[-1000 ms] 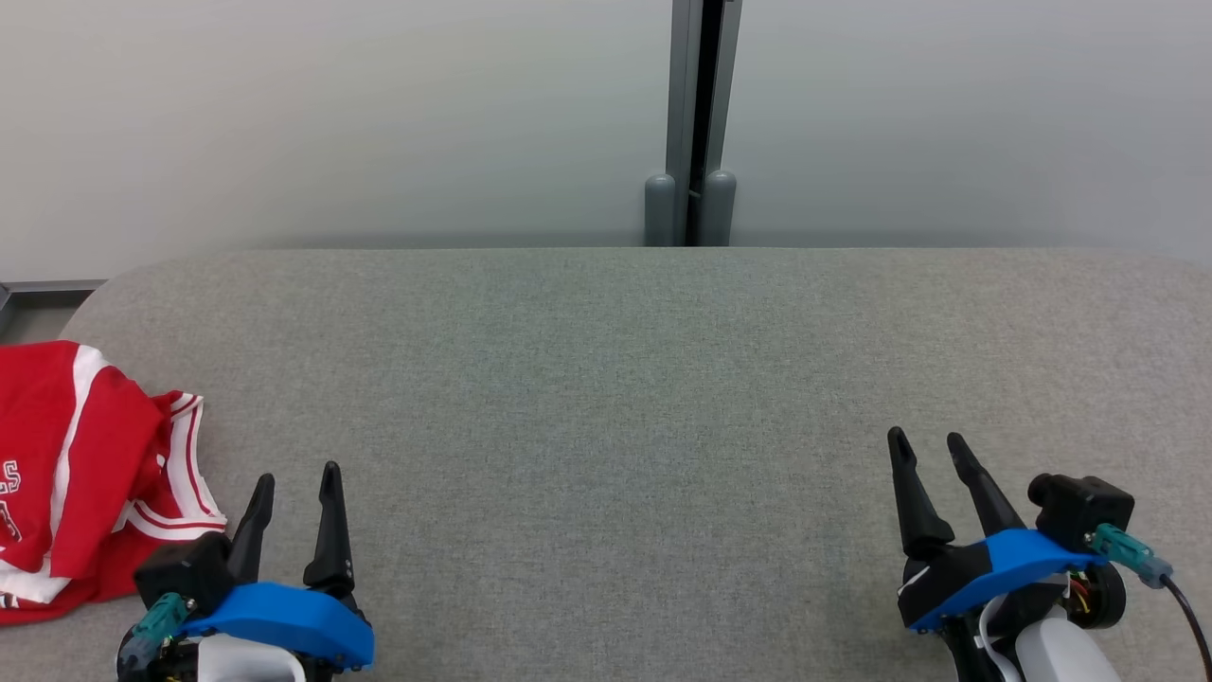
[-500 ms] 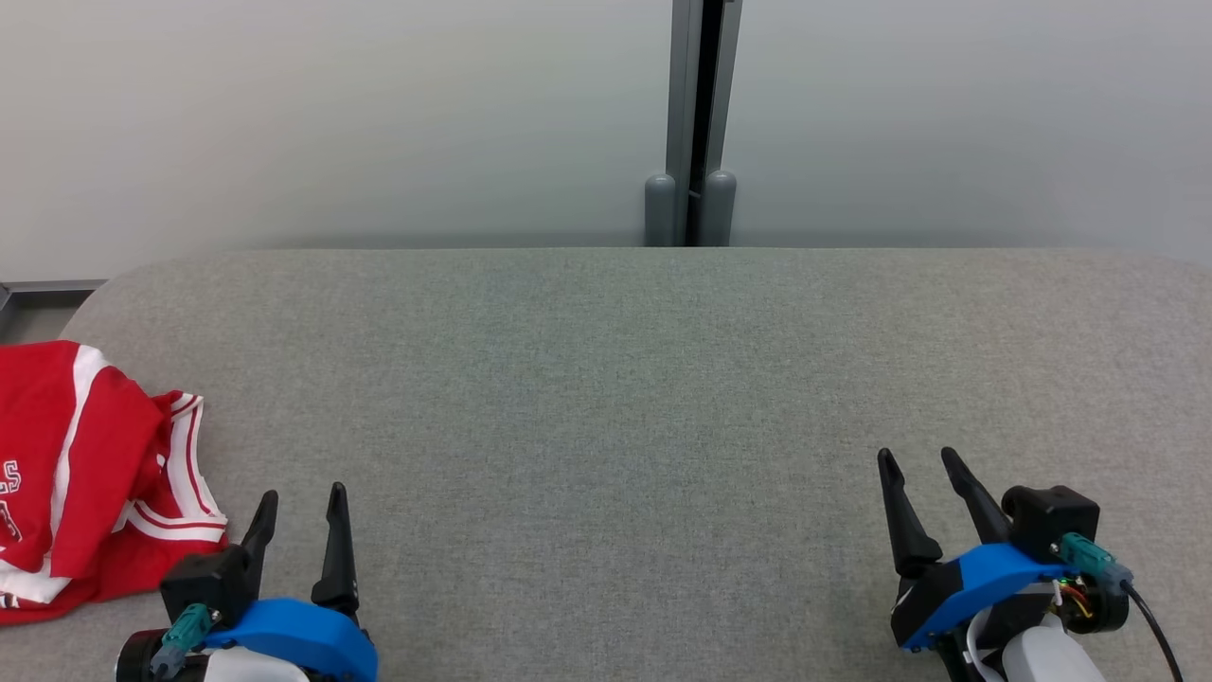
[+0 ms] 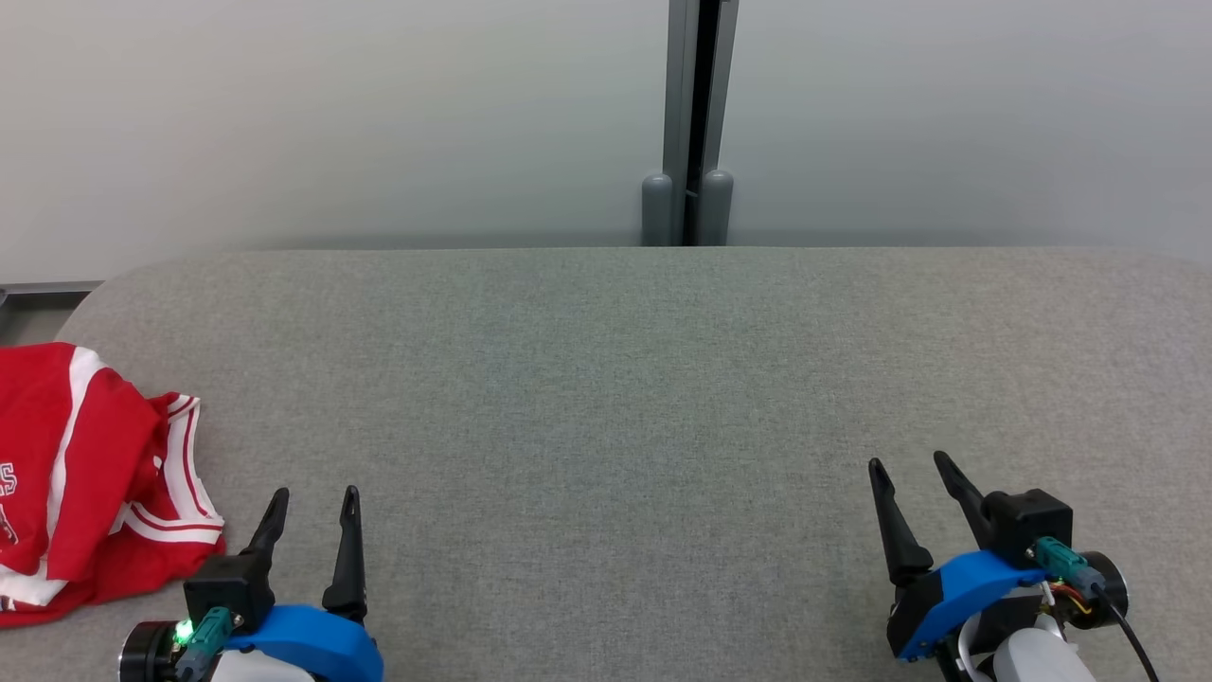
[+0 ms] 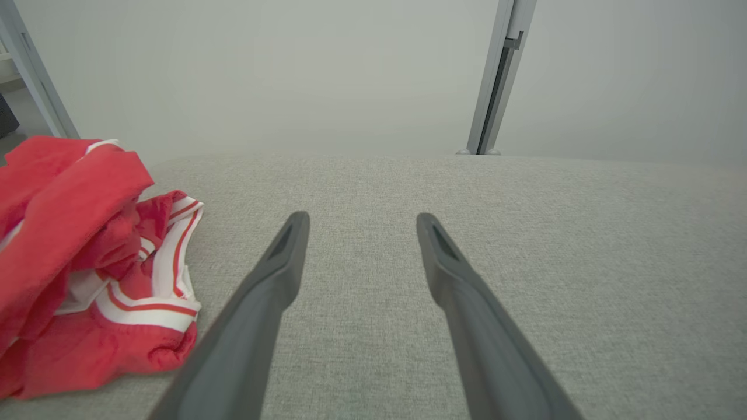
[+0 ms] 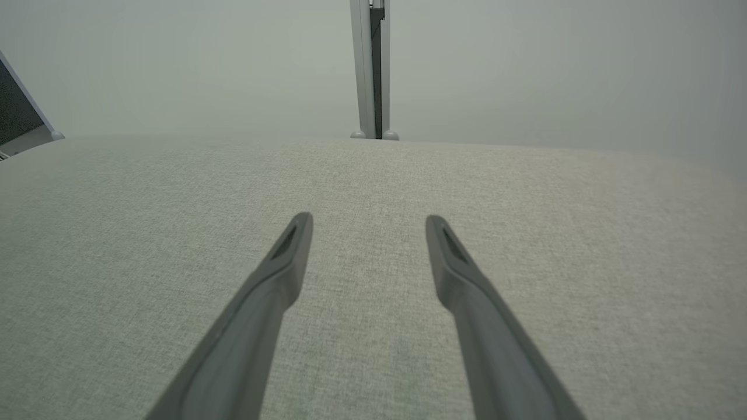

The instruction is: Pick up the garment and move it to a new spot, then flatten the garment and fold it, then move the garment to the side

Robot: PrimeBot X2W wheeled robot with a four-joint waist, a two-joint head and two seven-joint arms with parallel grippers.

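Observation:
A red garment with white stripes (image 3: pixel 85 483) lies folded in a loose bundle at the left edge of the grey table (image 3: pixel 606 379); in the left wrist view the garment (image 4: pixel 87 262) sits to the left of the fingers. My left gripper (image 3: pixel 315 497) stands open near the table's front edge, just right of the garment and apart from it, with nothing between its fingers (image 4: pixel 280 274). My right gripper (image 3: pixel 909 466) is open at the front right over bare fabric, its fingers (image 5: pixel 461 274) empty.
A pale wall runs behind the table with a grey vertical post (image 3: pixel 689 123) at its middle. The table's rounded left corner (image 3: pixel 95 294) lies just beyond the garment.
Both grippers have drawn back toward the table's front edge, the left drifting slightly right and the right slightly left. The garment has stayed where it was.

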